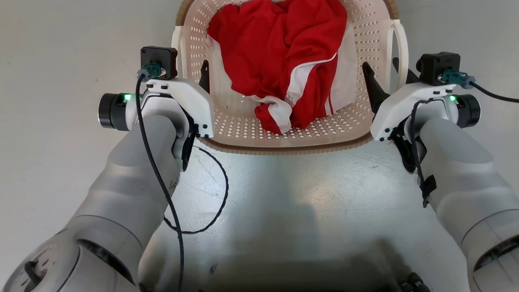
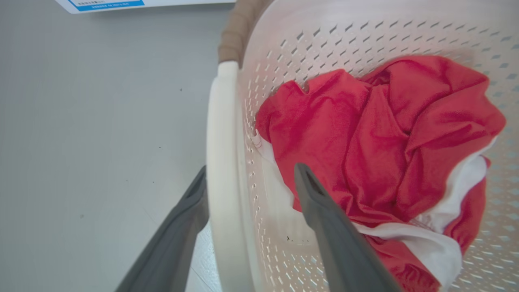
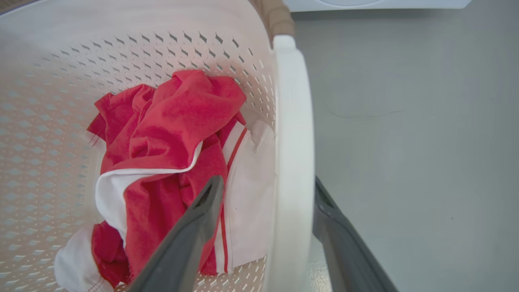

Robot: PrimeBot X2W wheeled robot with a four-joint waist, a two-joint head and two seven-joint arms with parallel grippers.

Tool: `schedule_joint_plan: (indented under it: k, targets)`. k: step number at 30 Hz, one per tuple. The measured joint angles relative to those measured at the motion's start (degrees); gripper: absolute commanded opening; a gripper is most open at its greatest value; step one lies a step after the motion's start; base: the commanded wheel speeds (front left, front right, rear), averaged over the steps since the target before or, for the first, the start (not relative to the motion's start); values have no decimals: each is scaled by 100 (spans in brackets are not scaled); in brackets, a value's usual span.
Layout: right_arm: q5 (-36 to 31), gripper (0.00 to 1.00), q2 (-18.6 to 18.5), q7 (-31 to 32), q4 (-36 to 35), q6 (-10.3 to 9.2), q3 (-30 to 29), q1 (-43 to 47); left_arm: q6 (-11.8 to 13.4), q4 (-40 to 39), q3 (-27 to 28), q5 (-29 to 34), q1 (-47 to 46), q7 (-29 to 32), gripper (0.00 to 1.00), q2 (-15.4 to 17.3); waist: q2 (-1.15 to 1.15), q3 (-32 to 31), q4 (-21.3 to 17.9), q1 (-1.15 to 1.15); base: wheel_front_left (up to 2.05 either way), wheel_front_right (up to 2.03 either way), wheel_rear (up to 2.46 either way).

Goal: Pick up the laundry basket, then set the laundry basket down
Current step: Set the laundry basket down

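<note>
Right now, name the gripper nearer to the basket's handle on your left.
Left. The left gripper has its fingers astride the left handle, one inside the laundry basket, one outside. The right gripper sits astride the opposite handle, across the basket.

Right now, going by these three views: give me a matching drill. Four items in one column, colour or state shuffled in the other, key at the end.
Column 1
1. basket rim
2. basket handle
3. clothes
4. left gripper

Column 2
A. red with white trim, lying inside the basket
B. open, one finger on each side of the handle
C. brown, woven look
D. plain white

Pairs: 1-C, 2-D, 3-A, 4-B
</note>
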Motion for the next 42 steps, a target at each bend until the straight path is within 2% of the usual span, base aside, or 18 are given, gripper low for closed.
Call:
schedule_joint_plan:
  k: [8,22,31,42]
  targets:
    - [-176,100,70,0,-41,0,-421,75,-8,86,56,79,14,0,100,38,0,-158,-43,0,0,0,0]
    - [-1112,100,133,-1,-571,0,-1508,678,8,130,271,223,339,1,100,145,0,-668,-164,0,0,0,0]
    - [-1700,100,171,-1,-844,0,-2074,1036,5,-21,514,246,803,1,100,132,0,-1245,-162,0,0,0,0]
    - [-2390,100,194,-1,-1317,0,-2719,1587,-23,-636,1125,495,1490,1,100,210,0,-2133,-108,0,0,0,0]
